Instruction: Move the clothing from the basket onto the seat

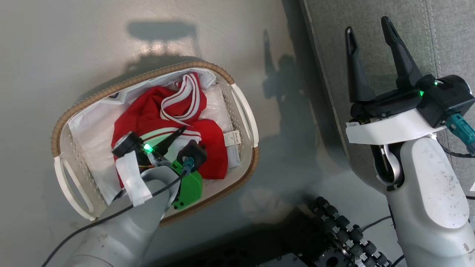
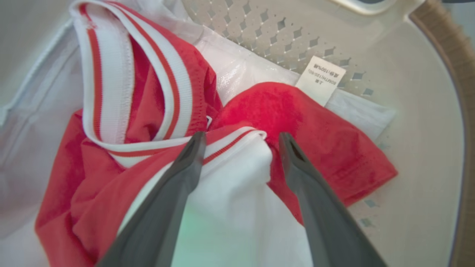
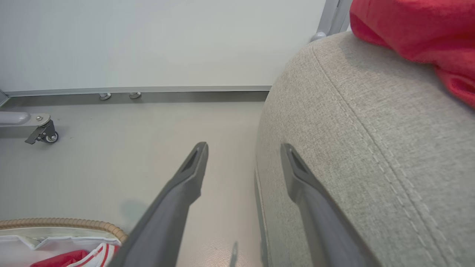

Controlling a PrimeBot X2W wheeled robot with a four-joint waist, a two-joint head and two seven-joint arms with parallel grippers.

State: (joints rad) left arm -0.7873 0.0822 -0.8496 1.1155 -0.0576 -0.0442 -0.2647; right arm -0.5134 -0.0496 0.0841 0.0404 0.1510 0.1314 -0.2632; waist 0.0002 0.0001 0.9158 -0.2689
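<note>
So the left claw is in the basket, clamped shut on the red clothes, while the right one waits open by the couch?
Not clamped: the left wrist view shows the left gripper open, fingers spread over the clothing in the basket. The right gripper is open by the seat.

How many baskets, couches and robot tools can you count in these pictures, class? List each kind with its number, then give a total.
Basket: 1
Couch: 1
Tools: 2 (left tool, right tool)
Total: 4
</note>
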